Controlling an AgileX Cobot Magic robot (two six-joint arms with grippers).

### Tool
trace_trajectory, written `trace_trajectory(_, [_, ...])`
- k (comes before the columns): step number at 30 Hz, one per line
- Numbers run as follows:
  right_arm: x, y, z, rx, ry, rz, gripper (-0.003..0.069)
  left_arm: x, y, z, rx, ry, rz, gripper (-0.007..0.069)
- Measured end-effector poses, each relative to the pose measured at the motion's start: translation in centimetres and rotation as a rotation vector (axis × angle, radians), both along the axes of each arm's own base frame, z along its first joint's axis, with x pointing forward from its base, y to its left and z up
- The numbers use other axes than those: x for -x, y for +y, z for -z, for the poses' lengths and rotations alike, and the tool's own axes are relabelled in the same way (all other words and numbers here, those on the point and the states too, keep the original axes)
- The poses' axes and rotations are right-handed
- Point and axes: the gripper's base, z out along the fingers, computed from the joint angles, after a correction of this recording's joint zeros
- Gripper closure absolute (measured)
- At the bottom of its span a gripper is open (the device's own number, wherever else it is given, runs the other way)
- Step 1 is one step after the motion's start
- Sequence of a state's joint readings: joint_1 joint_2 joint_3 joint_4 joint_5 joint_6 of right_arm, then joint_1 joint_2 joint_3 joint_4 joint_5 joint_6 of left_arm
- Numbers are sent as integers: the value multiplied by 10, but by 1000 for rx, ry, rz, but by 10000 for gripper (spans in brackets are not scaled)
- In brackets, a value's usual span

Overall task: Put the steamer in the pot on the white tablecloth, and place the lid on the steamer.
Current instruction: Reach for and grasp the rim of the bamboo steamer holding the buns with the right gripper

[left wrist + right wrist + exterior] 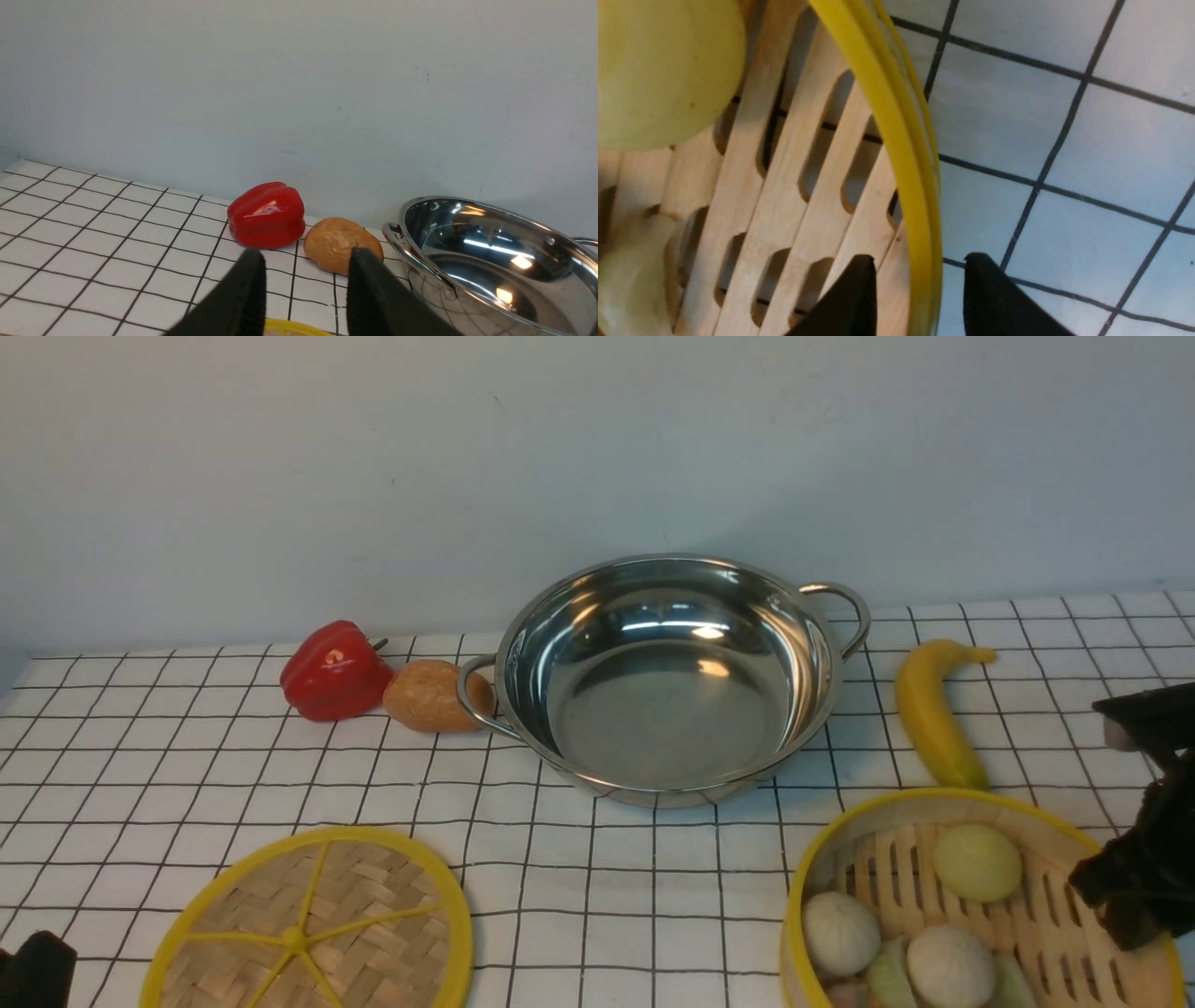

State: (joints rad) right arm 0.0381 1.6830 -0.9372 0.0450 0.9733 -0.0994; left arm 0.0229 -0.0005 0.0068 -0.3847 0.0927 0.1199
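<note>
The steamer (1055, 905), a bamboo basket with a yellow rim, holds pale buns and stands at the front right of the white tablecloth (187, 775). My right gripper (920, 261) straddles its right rim (901, 140), one finger inside and one outside, with small gaps on both sides. It is open. The empty steel pot (667, 709) sits at the centre back. The woven lid (308, 924) lies flat at the front left. Well above the table, left of the lid, hangs my left gripper (303, 254), open with nothing between its fingers.
A red pepper (334, 670) and a brown potato (428, 694) lie left of the pot, the potato touching its handle. A banana (934, 709) lies right of the pot, just behind the steamer. A pale wall closes off the back.
</note>
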Motion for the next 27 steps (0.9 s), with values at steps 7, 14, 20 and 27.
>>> trace_trajectory(7, [-5,-1,12,12,35,2,442,0,0,1,0,10,4,382])
trace_trajectory(14, [-6,-1,14,13,43,3,456,0,0,1,0,13,5,382])
trace_trajectory(20, [-11,-1,3,23,31,-13,600,0,0,1,0,13,5,382])
trace_trajectory(27, [-24,-1,-46,39,10,-41,600,0,0,1,1,13,5,382])
